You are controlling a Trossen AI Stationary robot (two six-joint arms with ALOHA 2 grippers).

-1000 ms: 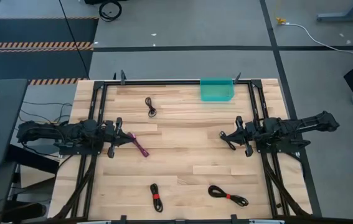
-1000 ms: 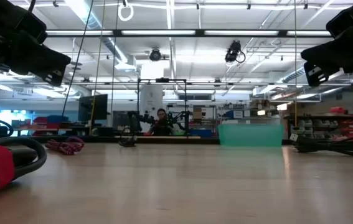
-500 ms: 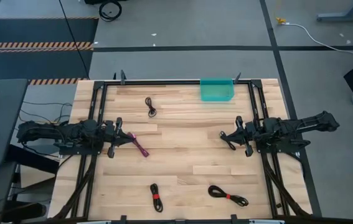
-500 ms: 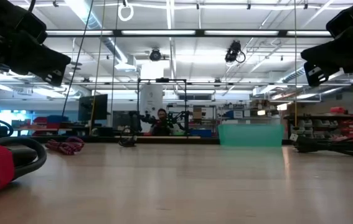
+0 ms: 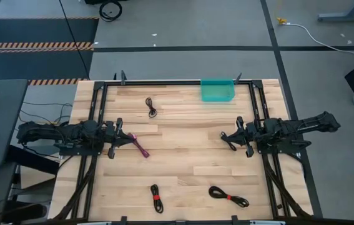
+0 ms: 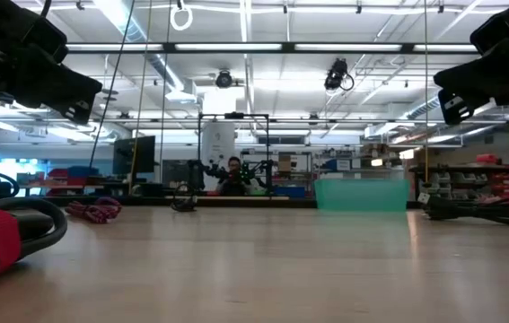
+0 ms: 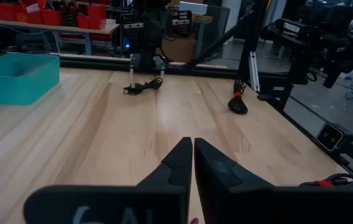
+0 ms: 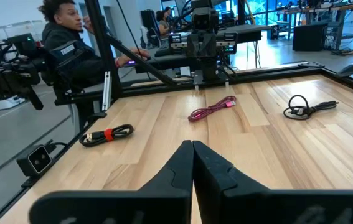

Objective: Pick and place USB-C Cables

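Several cable bundles lie flat on the wooden table. A maroon-pink one [image 5: 140,146] [image 8: 211,109] sits just beyond my left gripper [image 5: 128,139] [image 7: 193,149]. A black one [image 5: 151,107] [image 8: 310,107] lies near the far edge. Two black ones with red ties [image 5: 157,198] [image 5: 228,197] lie near the near edge. In the left wrist view a further black bundle [image 7: 144,86] lies in front of the right arm. My right gripper [image 5: 223,139] [image 8: 193,149] hovers over this bundle at mid-table right. Both grippers are shut and hold nothing.
A teal bin [image 5: 217,90] [image 7: 14,76] stands at the far edge, right of centre. Black frame rails [image 5: 164,82] run along the table's far edge and both sides. A person [image 8: 70,43] sits beyond the table's left side. Bare wood [image 5: 183,150] lies between the grippers.
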